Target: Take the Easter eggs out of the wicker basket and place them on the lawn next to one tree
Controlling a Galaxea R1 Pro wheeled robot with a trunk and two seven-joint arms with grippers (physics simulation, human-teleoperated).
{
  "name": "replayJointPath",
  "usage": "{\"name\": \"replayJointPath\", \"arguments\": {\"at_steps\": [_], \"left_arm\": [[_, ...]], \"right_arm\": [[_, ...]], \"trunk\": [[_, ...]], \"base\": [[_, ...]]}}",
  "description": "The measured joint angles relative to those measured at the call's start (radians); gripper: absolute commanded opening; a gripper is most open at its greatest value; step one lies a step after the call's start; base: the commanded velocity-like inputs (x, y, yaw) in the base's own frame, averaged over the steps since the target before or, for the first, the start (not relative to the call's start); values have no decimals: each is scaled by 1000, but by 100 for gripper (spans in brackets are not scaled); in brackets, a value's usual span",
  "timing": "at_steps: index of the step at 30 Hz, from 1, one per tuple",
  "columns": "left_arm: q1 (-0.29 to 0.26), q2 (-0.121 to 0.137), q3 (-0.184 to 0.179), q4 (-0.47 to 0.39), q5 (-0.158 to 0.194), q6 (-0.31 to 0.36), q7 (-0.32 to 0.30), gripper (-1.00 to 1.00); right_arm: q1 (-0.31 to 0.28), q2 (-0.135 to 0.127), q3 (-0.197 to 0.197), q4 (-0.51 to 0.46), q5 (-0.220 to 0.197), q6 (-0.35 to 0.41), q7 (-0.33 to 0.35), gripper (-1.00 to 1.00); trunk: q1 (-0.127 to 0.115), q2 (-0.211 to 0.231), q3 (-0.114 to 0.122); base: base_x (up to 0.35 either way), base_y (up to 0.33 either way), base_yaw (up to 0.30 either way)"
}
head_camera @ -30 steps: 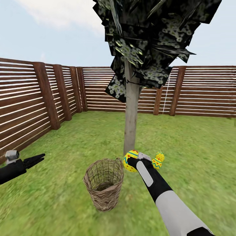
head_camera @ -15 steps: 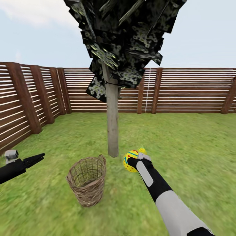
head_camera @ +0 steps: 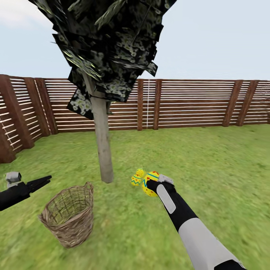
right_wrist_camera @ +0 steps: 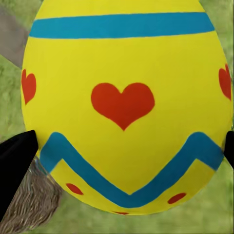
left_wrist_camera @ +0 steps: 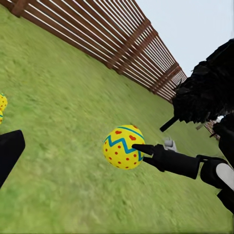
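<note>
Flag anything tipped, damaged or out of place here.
Nothing stands out. The basket stands upright on the lawn, two eggs lie on the grass right of the tree, and the right end effector holds another egg.

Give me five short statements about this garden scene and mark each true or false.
1. The right tool grips an egg. True.
2. The basket holds two eggs. False: no egg shows in it.
3. Two more eggs lie on the lawn by the tree. True.
4. The left tool holds an egg. False: it is shut on nothing.
5. The basket lies tipped on its side. False: it stands upright.
</note>
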Motion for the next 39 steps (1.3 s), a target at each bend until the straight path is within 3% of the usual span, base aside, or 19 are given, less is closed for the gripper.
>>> {"name": "replayJointPath", "arguments": {"at_steps": [8,39], "left_arm": [[0,-1,0,0,0,-3,0,100],[0,-3,1,8,-2,-8,8,100]], "right_arm": [[0,1,1,13,10,-1,0,-100],[0,0,2,14,10,-21,0,-100]], "trunk": [[0,0,5],[0,0,6]], "base": [[164,-278,-226],[229,-257,-2]]}}
